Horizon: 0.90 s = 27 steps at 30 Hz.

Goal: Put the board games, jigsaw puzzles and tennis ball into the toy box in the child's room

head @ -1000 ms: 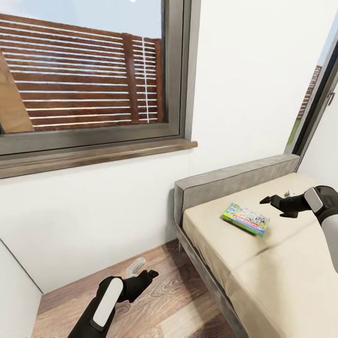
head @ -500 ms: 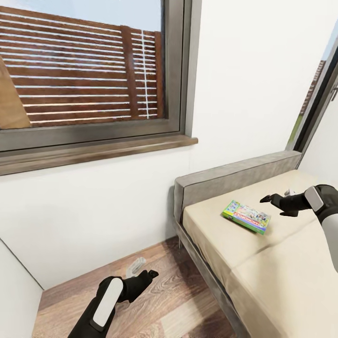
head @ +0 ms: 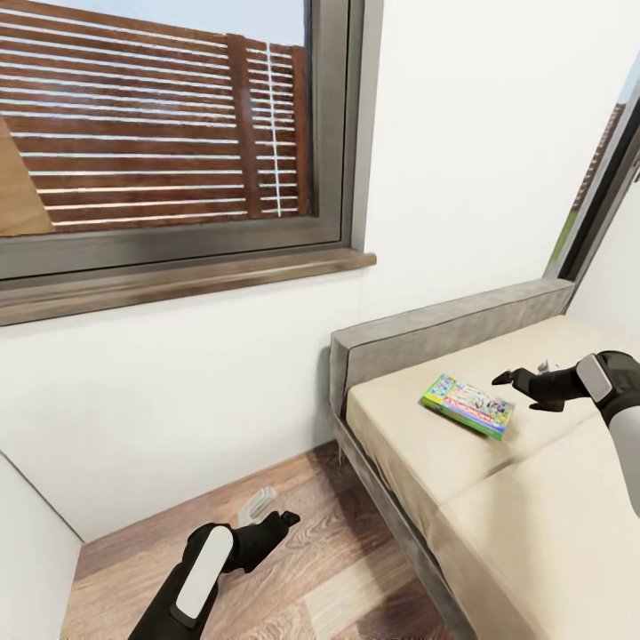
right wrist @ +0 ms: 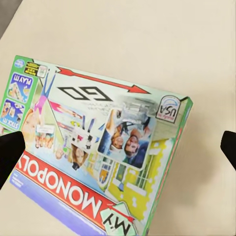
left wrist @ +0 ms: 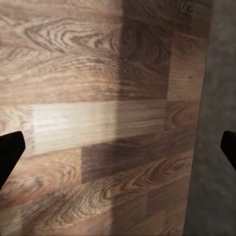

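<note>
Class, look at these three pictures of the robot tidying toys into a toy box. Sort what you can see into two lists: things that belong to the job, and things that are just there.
Part of the job:
- Monopoly board game
- bed it lies on
- right claw, open beside the game
- left claw, open over the floor

Just there:
- window
- windowsill
- wood floor
- white wall

Both arms (head: 191, 582) are black with white panels; each black end effector (head: 267, 520) has 2 fingers.
</note>
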Motion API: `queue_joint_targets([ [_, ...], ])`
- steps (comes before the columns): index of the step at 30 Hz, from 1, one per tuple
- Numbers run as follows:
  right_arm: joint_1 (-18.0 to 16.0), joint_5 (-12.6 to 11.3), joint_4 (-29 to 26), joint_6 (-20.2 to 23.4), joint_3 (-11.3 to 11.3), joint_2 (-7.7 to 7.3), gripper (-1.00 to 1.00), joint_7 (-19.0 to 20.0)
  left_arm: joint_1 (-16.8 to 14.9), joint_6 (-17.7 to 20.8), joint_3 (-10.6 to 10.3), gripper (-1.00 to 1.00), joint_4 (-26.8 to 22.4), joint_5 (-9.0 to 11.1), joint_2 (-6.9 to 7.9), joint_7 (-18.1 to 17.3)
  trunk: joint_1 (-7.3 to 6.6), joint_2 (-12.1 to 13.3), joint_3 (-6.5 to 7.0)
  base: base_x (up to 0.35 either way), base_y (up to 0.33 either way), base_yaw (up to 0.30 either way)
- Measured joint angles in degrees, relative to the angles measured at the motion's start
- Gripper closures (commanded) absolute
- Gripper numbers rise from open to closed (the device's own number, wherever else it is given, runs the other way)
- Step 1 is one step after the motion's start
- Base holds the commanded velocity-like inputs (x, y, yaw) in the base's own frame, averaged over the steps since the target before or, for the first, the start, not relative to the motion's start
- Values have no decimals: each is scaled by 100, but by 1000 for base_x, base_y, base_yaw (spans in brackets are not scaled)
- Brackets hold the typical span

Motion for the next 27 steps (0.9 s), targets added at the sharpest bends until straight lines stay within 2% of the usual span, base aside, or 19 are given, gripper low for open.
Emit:
queue_joint_targets([
  [7,12,0,2,6,0,0,-100,6,24,2,22,-100,-56,14,20,-167,0,0,-66,0,0,0],
  [10,15,0,3,7,0,0,-100,6,119,2,32,-100,-201,28,84,-506,0,0,-94,0,0,0],
  [11,15,0,3,7,0,0,-100,6,120,2,32,-100,-203,28,85,-511,0,0,-103,0,0,0],
  [16,21,-2,3,8,0,0,-100,9,403,-3,56,-100,-601,55,228,-1289,0,0,-150,0,0,0],
  [22,22,-1,3,8,0,0,-100,10,558,-5,68,-100,-793,101,323,-1684,0,0,-206,0,0,0],
  [27,19,0,1,9,0,-1,-100,10,609,-5,73,-100,-855,101,351,-1832,0,0,-253,0,0,0],
])
